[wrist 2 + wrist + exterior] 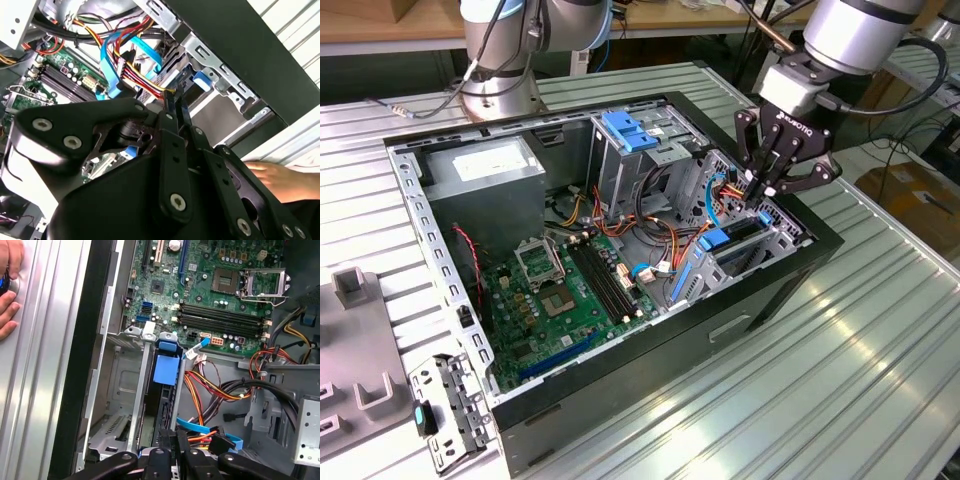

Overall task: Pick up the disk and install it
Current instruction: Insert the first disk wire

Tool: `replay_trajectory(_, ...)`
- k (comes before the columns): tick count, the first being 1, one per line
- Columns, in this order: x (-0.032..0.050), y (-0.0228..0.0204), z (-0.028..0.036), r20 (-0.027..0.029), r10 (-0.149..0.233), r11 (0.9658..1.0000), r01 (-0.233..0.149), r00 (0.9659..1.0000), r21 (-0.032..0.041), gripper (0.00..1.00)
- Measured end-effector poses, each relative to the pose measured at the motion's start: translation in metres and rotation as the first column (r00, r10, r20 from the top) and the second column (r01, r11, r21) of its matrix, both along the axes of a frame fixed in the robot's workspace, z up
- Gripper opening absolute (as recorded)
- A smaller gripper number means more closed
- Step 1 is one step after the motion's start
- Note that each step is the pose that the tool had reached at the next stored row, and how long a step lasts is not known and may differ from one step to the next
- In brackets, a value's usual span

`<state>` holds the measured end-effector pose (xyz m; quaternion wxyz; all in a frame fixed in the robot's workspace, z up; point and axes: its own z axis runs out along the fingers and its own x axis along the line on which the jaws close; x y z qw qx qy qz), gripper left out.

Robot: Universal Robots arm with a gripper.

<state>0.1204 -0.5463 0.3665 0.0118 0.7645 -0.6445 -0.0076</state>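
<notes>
While the open computer case (620,400) lies on the ribbed metal bench (880,330), the gripper (760,190) hangs over the case's side at about 2 o'clock from its middle in the exterior view. Its two thin black fingers are almost closed, and I can see red and yellow wires held between them. In both wrist views the tips (174,97) (172,436) point down at a bunch of red, yellow and blue wires (125,60).

The disk (738,232) is inside the case. It stands on its edge in a metal slot (785,238) by the case wall, at about 3 o'clock from the middle of the case in the exterior view, just below the gripper. In the first wrist view the disk (162,405) looks like a dark slab between two metal rails, with a blue plastic piece on its end. The gripper tips are very near the disk, but I cannot tell if they touch it.

In the exterior view the green board (560,290) sits at about 7 o'clock in the case. A grey box (485,165) with a white sticker is at 10 o'clock. A blue tab (625,132) on a tall metal cage is at 12 o'clock.

A person's hand (7,290) rests on the bench just outside the case wall in the first wrist view.
</notes>
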Motion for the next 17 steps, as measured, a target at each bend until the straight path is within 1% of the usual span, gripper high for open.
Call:
replay_trajectory(14,-0.0002,-0.0004,-0.0001,0.0000,0.000,1.0000,0.000,1.0000,-0.0001,0.17)
replay_trajectory(17,-0.0002,-0.0005,-0.0023,0.0001,-0.005,1.0000,0.005,1.0000,0.0000,0.17)
